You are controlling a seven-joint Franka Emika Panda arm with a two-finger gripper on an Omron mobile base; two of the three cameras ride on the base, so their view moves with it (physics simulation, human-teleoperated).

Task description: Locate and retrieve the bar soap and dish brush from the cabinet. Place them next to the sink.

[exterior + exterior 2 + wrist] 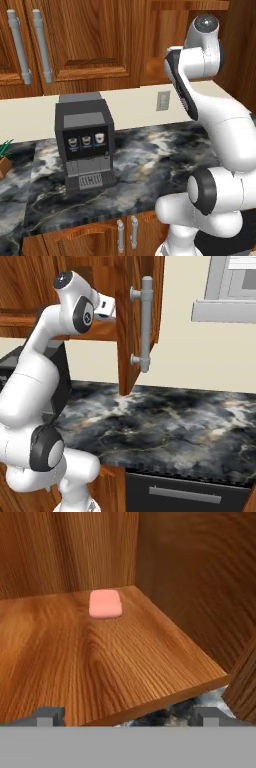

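The bar soap (105, 604) lies flat on the shelf (100, 662) inside the cabinet (135, 326), toward the far right corner, near the back wall and just left of the right side wall. The claw (127, 716) sits at the near edge of the shelf, jaws wide apart, well short of the soap. The cabinet door (131, 331) stands open to the right of the arm, its handle (146, 323) upright on the outer face. Below the cabinet runs the worktop (175, 426). A coffee machine (85, 142) stands on the worktop to the left, against the wall, with a wall socket (163, 100) to its right.
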